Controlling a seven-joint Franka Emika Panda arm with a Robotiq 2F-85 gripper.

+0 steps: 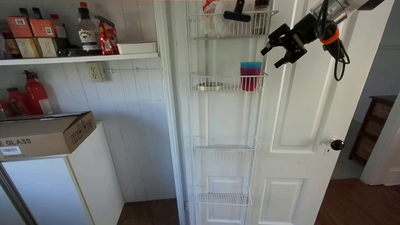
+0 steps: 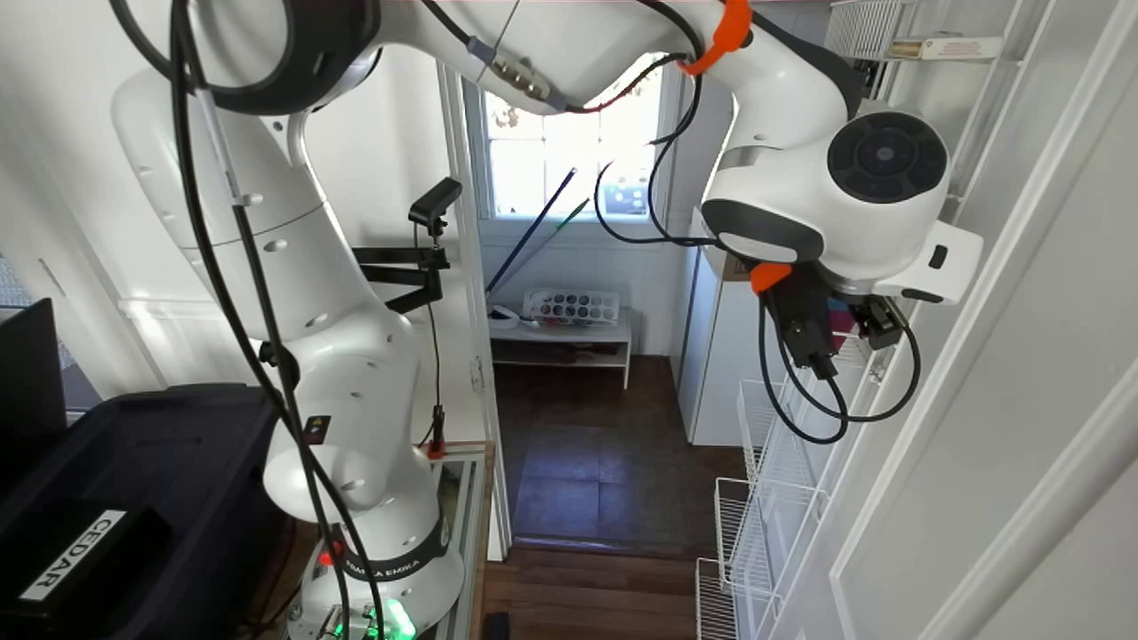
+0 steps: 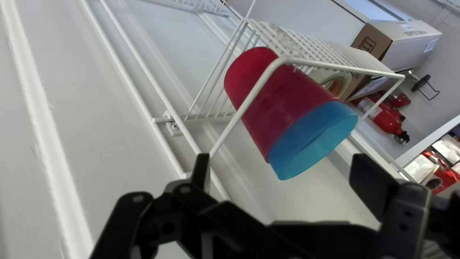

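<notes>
Near the red and blue cups [image 3: 287, 108] in the white wire basket [image 3: 345, 68], jaws wide apart.

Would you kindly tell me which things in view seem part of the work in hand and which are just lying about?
Likely part of the work:
open claw
nested blue and magenta cups, nearest it
wire basket holding them

Apparently just lying about:
cardboard box
red fire extinguisher
tall labelled bottle
red packet beside it

Our rounded white arm [image 2: 373, 391], looping black cables [image 2: 296, 431], orange straps [image 2: 725, 40], black base band [image 2: 404, 562] lettered EMIKA, our black gripper [image 1: 271, 57]
</notes>
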